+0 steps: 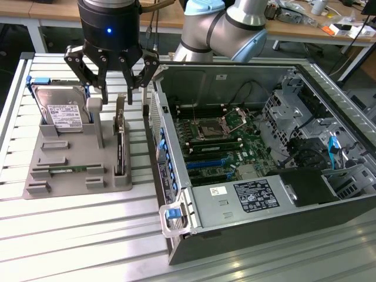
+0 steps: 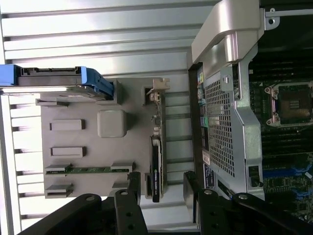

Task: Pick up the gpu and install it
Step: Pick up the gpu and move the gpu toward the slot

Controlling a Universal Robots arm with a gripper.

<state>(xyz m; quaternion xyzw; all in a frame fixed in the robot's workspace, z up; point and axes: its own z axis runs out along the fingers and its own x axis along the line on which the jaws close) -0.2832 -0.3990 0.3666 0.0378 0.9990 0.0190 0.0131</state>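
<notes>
Hovering over the gpu [image 1: 120, 144] with the black gripper [image 1: 124, 94] in the upper left of the exterior view; pick-up step in hand, nothing lifted yet, installation judged not begun. Standing on its long edge in a slot of the grey tray [image 1: 70, 176], left of centre in the exterior view, silver bracket at the end farther up the frame; resting with the tray on the ribbed metal tabletop [image 1: 76, 241]. Jaws roughly half open, holding nothing and, as far as can be told, touching nothing; seen from the wrist view with fingertips [image 2: 134, 188] set one to each side of the card's thin edge, a gap on both sides. Calling, by judgement, for a straight drop astride the card and a firm close on its flat faces; calling also for care not to knock the hard drive [image 1: 61, 114] at the tray's upper left, nor the open computer case [image 1: 235, 200] just beside the tray on the exterior view's right.
</notes>
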